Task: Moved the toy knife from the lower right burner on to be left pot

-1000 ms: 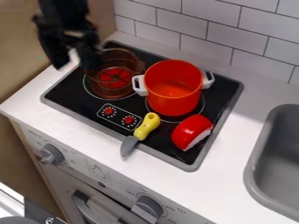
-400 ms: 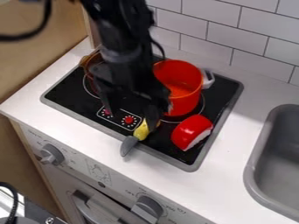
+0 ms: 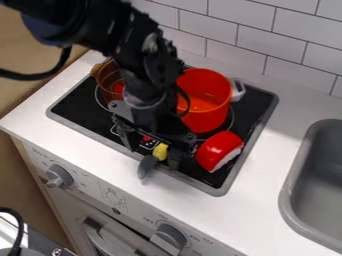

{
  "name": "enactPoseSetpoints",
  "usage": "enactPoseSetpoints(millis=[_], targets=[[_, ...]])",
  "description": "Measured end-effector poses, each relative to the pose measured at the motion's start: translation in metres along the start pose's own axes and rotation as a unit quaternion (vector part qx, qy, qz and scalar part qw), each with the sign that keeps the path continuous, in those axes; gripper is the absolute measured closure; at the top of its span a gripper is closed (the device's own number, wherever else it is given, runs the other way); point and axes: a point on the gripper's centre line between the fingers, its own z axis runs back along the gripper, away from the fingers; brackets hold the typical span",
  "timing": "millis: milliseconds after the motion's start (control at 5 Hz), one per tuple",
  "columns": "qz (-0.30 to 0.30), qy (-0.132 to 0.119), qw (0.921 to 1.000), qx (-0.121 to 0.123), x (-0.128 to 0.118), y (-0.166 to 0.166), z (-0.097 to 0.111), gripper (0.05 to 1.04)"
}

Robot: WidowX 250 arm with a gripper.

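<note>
1. White counter holds the stove; since earlier, the tool has lowered, its fingers parted around the knife.
2. The knife, unmoved, crosses the stove's front edge near the red piece.

A toy kitchen. A pale worktop carries a black hob with ring markings, and a grey sink is set in beside it. White brick-pattern tiles line the wall behind. On the hob stand a red pot and a see-through amber pot. The front panel below has chunky grey knobs and an oven-style handle
</note>
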Motion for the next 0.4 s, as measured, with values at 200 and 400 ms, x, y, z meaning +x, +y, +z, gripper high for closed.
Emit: enactPoseSetpoints(millis=[200,400], targets=[[-0.01,-0.005,0.9999,0.001,0.0001,-0.0003,-0.0102,0.086],[-0.008,-0.013,0.9999,0.002,0.0029,-0.0003,-0.0147,0.116]])
